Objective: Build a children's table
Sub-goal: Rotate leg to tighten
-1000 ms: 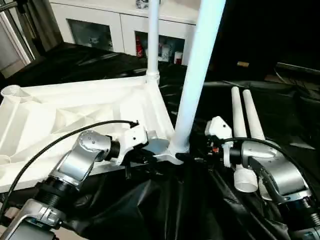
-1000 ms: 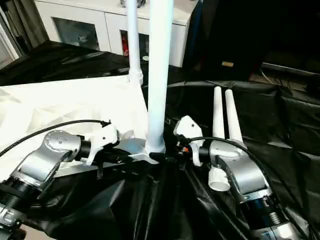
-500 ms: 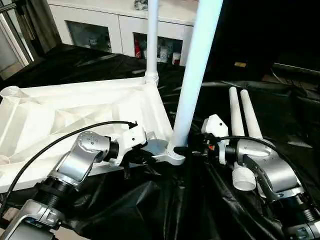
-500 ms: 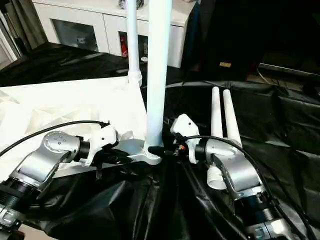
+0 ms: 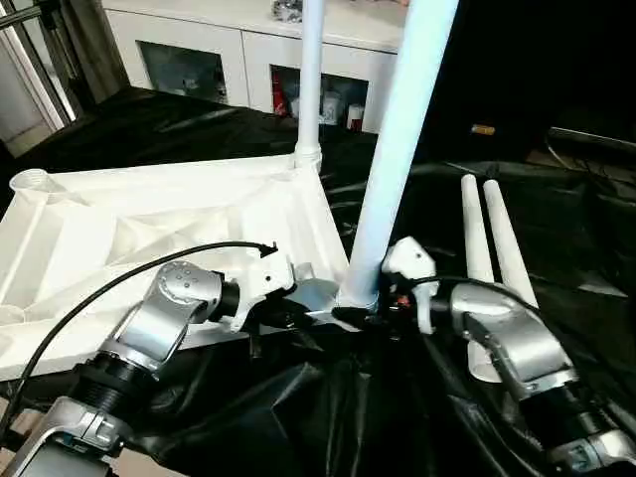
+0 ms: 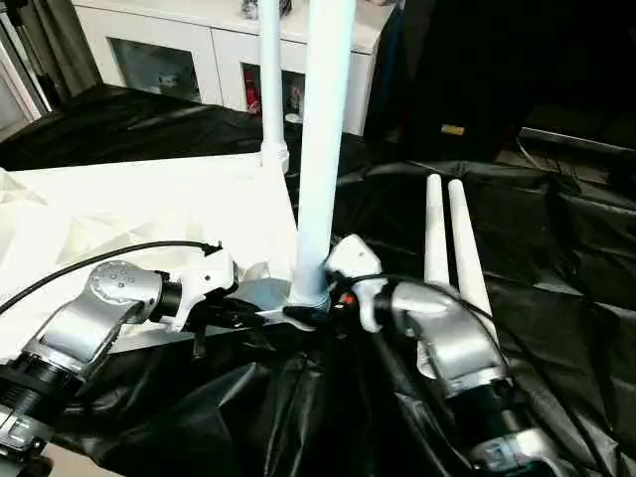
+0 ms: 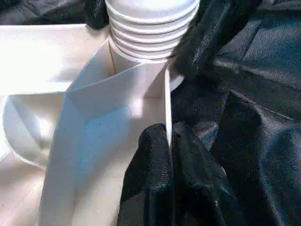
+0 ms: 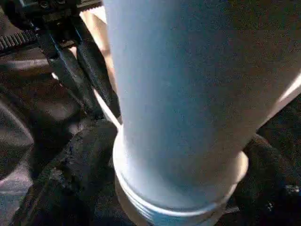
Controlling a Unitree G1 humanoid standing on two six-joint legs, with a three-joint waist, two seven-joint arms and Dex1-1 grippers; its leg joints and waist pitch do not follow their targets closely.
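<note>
The left gripper (image 7: 170, 155) is pinched tight on the tabletop (image 5: 149, 214) rim. The right gripper (image 8: 178, 179) stands wide, one finger on each side of the upright leg (image 5: 397, 149) base.

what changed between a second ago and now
The right tool has moved slightly lower at the base of the near upright leg, its fingers now either side of the threaded end. The left tool stays shut on the tabletop edge; the far upright leg is unchanged.
</note>
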